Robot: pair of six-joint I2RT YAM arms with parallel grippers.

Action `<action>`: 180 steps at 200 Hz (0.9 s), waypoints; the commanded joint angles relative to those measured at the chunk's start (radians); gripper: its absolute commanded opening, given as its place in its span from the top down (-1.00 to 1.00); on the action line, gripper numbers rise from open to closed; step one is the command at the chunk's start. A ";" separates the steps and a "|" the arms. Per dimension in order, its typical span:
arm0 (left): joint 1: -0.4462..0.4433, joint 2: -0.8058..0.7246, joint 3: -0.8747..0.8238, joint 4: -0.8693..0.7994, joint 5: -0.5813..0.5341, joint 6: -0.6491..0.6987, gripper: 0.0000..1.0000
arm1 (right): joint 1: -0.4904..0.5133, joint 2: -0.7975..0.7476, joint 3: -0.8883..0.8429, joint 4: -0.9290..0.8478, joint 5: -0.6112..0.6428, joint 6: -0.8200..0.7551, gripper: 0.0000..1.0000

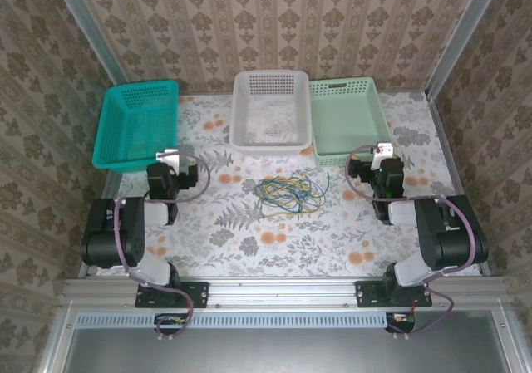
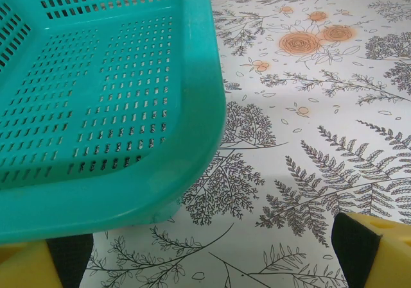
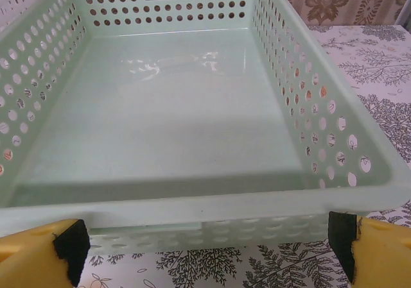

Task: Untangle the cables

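- Cables [image 1: 289, 193]: one yellow-blue-green tangle on the table [image 1: 249, 248], outside every basket.
- Baskets: three, namely teal basket [image 2: 199, 108], white basket [image 1: 270, 146], pale green basket [image 3: 192, 208].
- My left gripper [image 2: 205, 262] and right gripper [image 3: 205, 243]: jaws spread wide.

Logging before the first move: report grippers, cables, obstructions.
Left gripper open, by teal basket. Right gripper open, facing green basket. Cables one tangled pile mid-table, untouched. White basket just beyond them, not touching.
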State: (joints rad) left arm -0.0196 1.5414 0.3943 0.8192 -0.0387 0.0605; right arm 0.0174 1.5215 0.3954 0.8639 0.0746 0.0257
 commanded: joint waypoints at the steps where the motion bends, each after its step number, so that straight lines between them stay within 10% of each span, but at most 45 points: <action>1: 0.002 -0.006 0.014 0.029 0.017 -0.011 -1.00 | -0.002 0.008 0.011 -0.008 -0.013 0.006 -0.99; 180: -0.001 -0.018 0.017 0.021 0.008 -0.006 -1.00 | -0.003 0.006 0.011 -0.005 -0.017 0.006 -0.99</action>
State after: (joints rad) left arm -0.0196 1.5414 0.3943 0.8188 -0.0368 0.0601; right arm 0.0174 1.5215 0.3954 0.8639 0.0746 0.0257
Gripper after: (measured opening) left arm 0.994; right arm 0.997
